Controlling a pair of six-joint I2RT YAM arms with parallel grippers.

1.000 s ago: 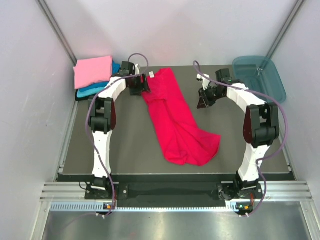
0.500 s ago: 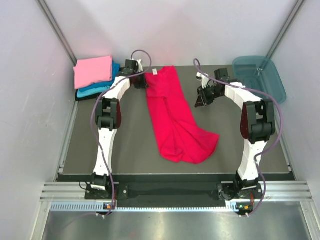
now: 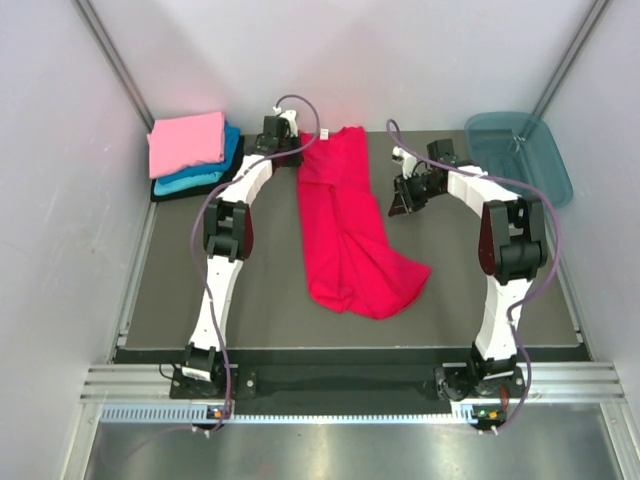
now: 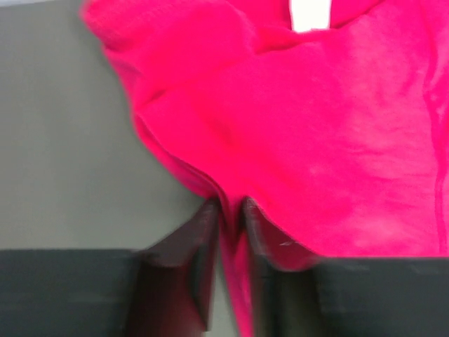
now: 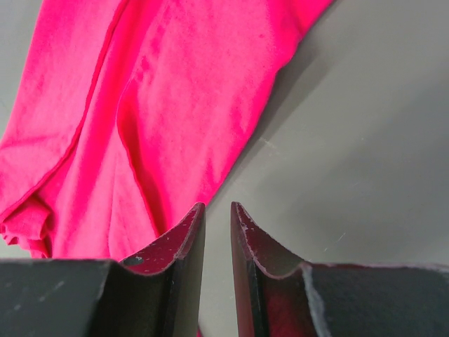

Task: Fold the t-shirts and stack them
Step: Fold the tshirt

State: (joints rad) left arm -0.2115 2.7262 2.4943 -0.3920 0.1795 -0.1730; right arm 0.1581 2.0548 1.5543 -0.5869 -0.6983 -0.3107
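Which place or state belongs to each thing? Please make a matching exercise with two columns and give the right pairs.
Things:
1. red t-shirt
2. pink t-shirt
3. teal tub
4. left gripper

Places or states:
a. far right corner of the table
b. top of the folded stack at far left
c. fingers pinching red cloth
d. spread long in the middle of the table

Pairs: 1-d, 2-b, 3-a, 4-c

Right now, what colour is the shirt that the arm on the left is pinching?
Bright crimson red: the red t-shirt pinched by the left gripper. The top external view shows it best.
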